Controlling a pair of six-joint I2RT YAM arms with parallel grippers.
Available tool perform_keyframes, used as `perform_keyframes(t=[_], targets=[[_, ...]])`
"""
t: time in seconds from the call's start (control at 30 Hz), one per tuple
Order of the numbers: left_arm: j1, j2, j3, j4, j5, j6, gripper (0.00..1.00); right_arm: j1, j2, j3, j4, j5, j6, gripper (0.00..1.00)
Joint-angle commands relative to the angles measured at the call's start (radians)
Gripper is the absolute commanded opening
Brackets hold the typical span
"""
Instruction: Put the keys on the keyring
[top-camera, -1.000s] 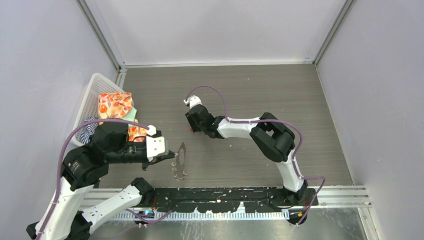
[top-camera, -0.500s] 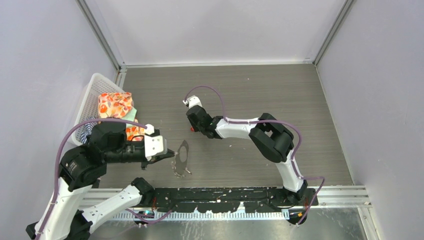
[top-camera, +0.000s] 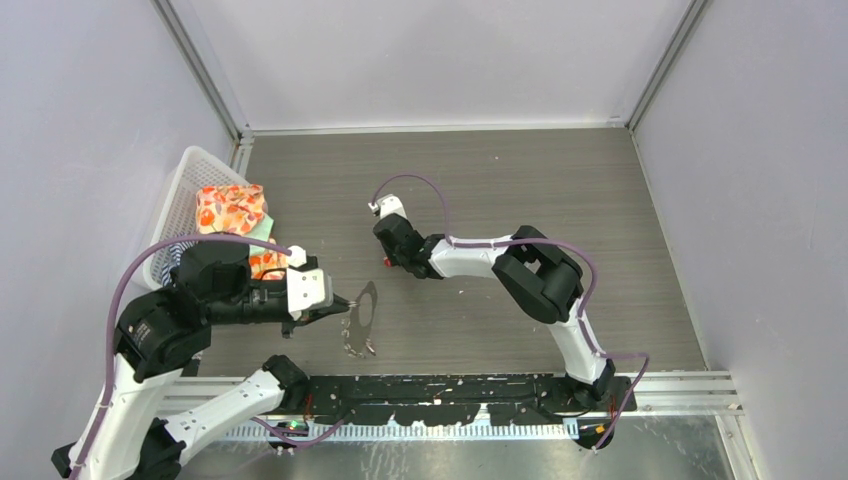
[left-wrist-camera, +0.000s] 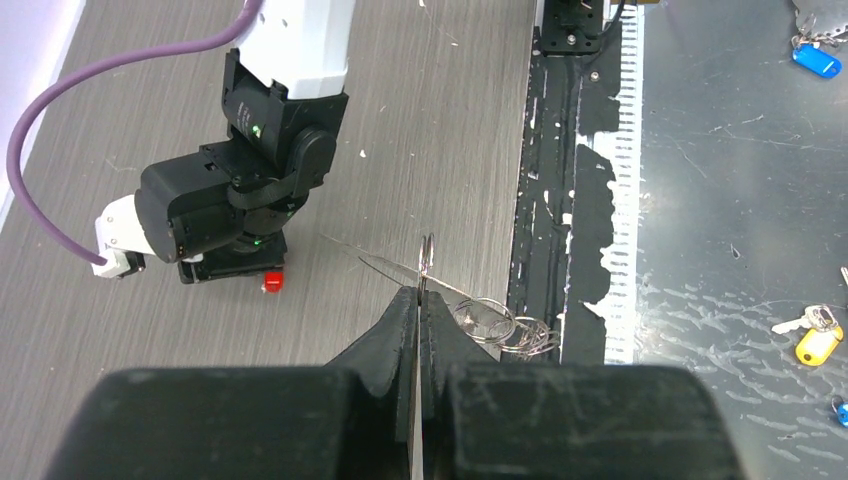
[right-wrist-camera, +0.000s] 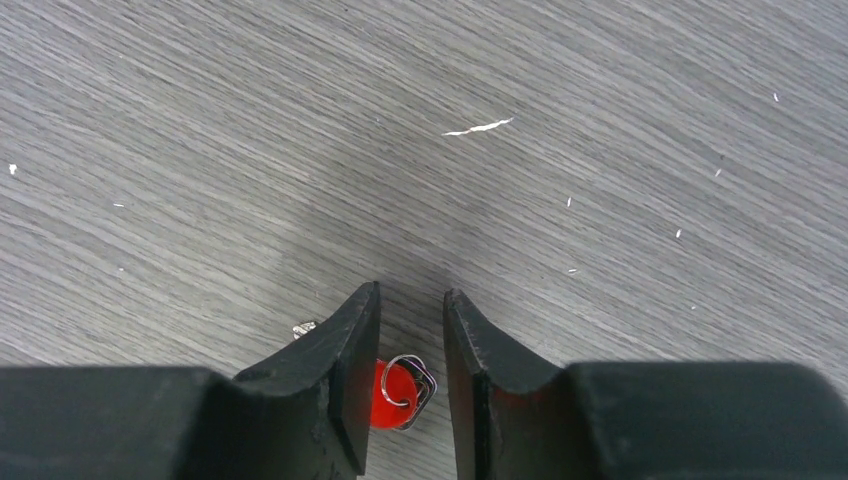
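Near the front edge of the table (top-camera: 520, 190), the left gripper (left-wrist-camera: 420, 292) is pinched tight on the keyring (left-wrist-camera: 426, 262), forearm level, loop raised on edge. Mid-table, the right arm (top-camera: 480, 255) stretches leftward, wrist bent down. The right gripper (right-wrist-camera: 410, 312) stands narrowly parted astride the red key (right-wrist-camera: 392, 393), perhaps touching it.

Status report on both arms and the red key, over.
Left pincer shut on the keyring. Right pincer open, straddling the red key on the table. Nothing blocking.
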Motion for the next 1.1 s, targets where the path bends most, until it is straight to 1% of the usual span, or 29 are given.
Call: perform_keyframes(t=[0.0,0.07,0.17,0.2,0.33,0.37,0.43,0.53,0.67,0.77,0.83,0.93,1.0,1.07], targets=[[0.001,0.006,0.04,0.044,0.029,-0.022,0.0,-0.002,-0.005,-0.017,0.031,0.032,0.027,0.31],[0.001,0.004,0.038,0.044,0.028,-0.022,0.0,-0.001,-0.015,-0.027,0.029,0.039,0.033,0.27],[0.001,0.002,0.036,0.046,0.027,-0.02,0.0,-0.001,-0.034,-0.043,0.029,0.04,0.043,0.26],[0.001,0.003,0.035,0.049,0.027,-0.021,0.0,-0.001,-0.044,-0.05,0.029,0.038,0.048,0.29],[0.001,0.004,0.032,0.053,0.028,-0.022,0.0,0.001,-0.076,-0.055,0.004,0.038,0.054,0.46],[0.001,0.004,0.031,0.053,0.027,-0.022,0.0,0.001,-0.085,-0.053,-0.019,0.045,0.059,0.48],[0.001,0.004,0.03,0.055,0.027,-0.02,0.0,0.002,-0.103,-0.057,-0.049,0.056,0.074,0.51],[0.001,0.006,0.031,0.06,0.026,-0.021,0.0,0.01,-0.125,-0.086,-0.037,0.058,0.103,0.51],[0.001,0.007,0.03,0.063,0.025,-0.019,0.0,0.029,-0.118,-0.111,-0.015,0.069,0.121,0.45],[0.001,0.004,0.031,0.06,0.019,-0.017,0.0,0.032,-0.113,-0.123,0.008,0.074,0.14,0.38],[0.001,0.001,0.032,0.058,0.014,-0.017,0.0,0.032,-0.116,-0.13,0.019,0.08,0.157,0.32],[0.001,-0.001,0.031,0.057,0.013,-0.018,0.0,0.034,-0.121,-0.134,0.012,0.081,0.17,0.26],[0.001,-0.002,0.028,0.062,0.014,-0.018,0.0,0.034,-0.126,-0.138,0.012,0.084,0.173,0.19],[0.001,-0.002,0.028,0.064,0.013,-0.018,0.0,0.033,-0.134,-0.145,0.019,0.086,0.175,0.09]])
